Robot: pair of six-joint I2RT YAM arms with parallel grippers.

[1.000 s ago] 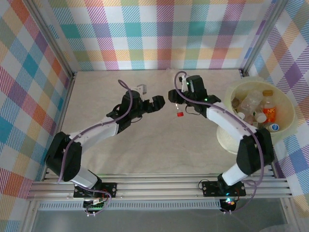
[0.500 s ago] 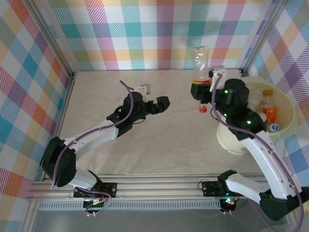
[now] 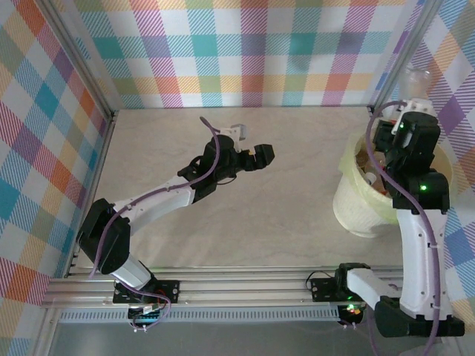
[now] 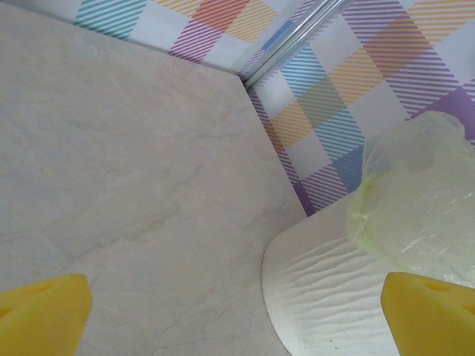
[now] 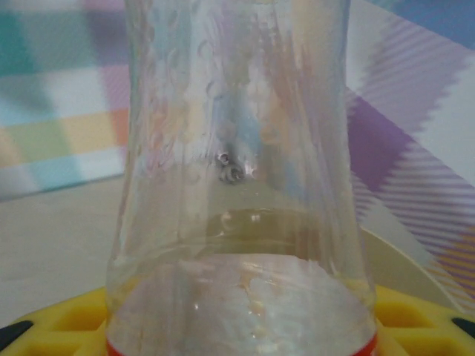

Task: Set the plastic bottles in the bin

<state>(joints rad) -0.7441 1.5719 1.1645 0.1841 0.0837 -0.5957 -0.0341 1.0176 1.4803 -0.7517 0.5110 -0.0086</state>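
Top external: my right gripper (image 3: 410, 110) is clamped on a clear plastic bottle (image 3: 416, 77), base up, high over the bin (image 3: 349, 200) at the tabletop's right edge, ready to drop in. Left gripper (image 3: 261, 154) spread wide, empty, mid-tabletop, keeping clear.

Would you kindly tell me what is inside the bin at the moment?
A sliver of bottles shows by the bin's left rim; the right arm, holding a clear bottle, covers the rest.
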